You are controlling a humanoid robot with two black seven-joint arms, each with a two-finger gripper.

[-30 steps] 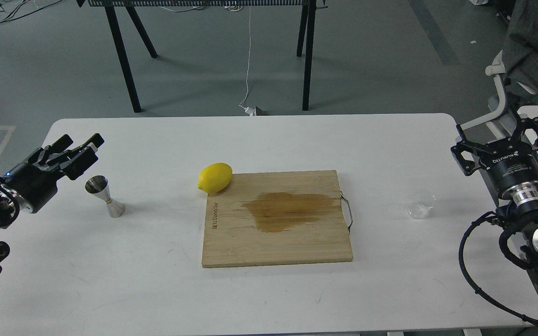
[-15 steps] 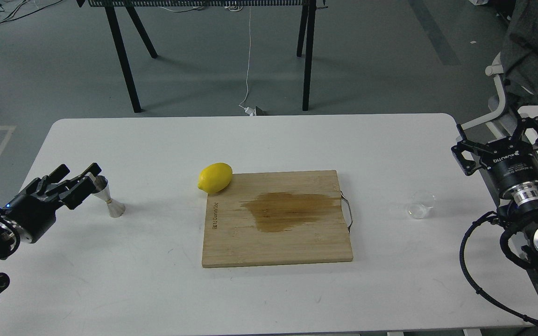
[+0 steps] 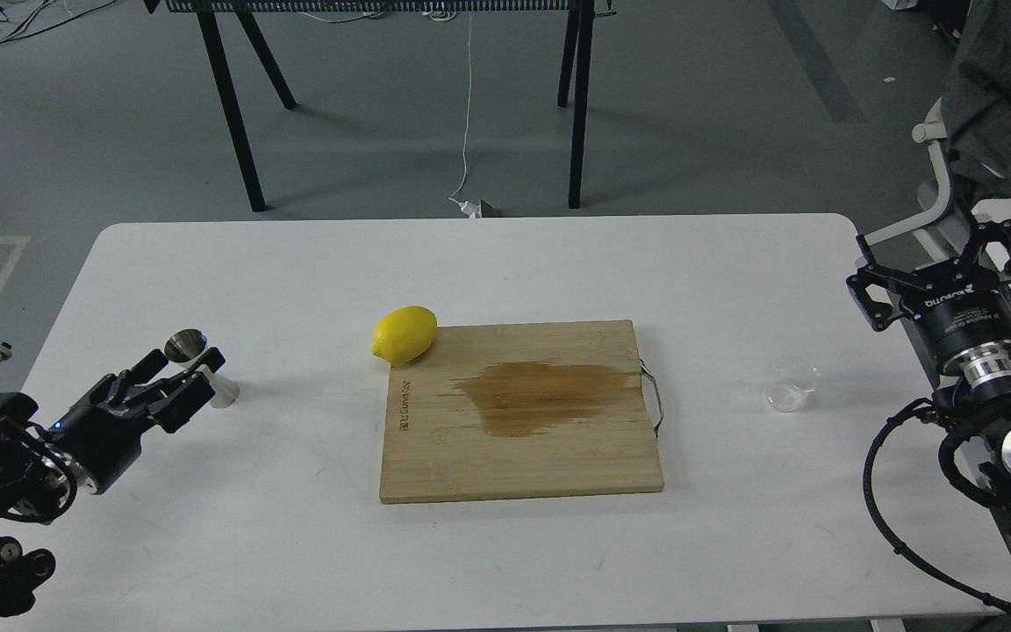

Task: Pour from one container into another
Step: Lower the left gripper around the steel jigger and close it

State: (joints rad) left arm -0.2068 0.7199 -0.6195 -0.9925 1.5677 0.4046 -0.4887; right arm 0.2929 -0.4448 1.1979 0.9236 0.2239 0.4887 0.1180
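Note:
The steel jigger [image 3: 186, 344] stands upright on the white table [image 3: 505, 263] at the left. Its waist is hidden behind my left gripper [image 3: 184, 360]. That gripper is open, low over the table, with one black finger on each side of the jigger's middle; I cannot tell whether they touch it. The small clear cup [image 3: 792, 384] stands upright at the right, beyond the board's metal handle. My right gripper [image 3: 944, 259] is open with fingers spread wide, to the right of the cup and farther back, well apart from it.
A wooden cutting board [image 3: 470, 465] with a dark wet stain [image 3: 549, 397] lies mid-table. A lemon [image 3: 405, 333] rests against its far left corner. Black table legs [image 3: 229, 105] stand on the floor behind, and a chair [image 3: 940, 167] sits at the right.
My left gripper has dropped from above the jigger and come toward me, so its open fingers now flank the jigger's waist. The jigger has shifted slightly to the right; the cup and right arm have not moved.

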